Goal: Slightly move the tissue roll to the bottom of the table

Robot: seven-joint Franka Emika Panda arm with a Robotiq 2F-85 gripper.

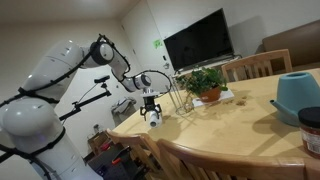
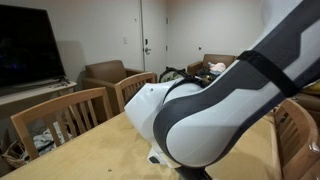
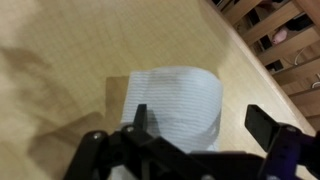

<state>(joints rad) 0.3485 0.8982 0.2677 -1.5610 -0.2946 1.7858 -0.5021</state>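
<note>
**Claw spread wide over the tissue roll at the table's near edge**

In the wrist view the gripper point(image 3: 200, 128) stands with its jaws wide. The tissue roll point(image 3: 178, 95) sits between them, one black finger point(image 3: 140, 118) overlapping its side and the opposite finger apart from it. The roll is white, soft and finely ribbed, and rests on the smooth tan table point(image 3: 60, 40) near the rounded edge beside the robot.

Farther along the table stand a thin wire rack point(image 1: 176, 95), a leafy potted plant point(image 1: 207, 82) and a teal container point(image 1: 298, 92). Slatted wooden chairs point(image 2: 60, 115) line the edges. In an exterior view the glossy white arm point(image 2: 210, 105) blocks most of the tabletop.
</note>
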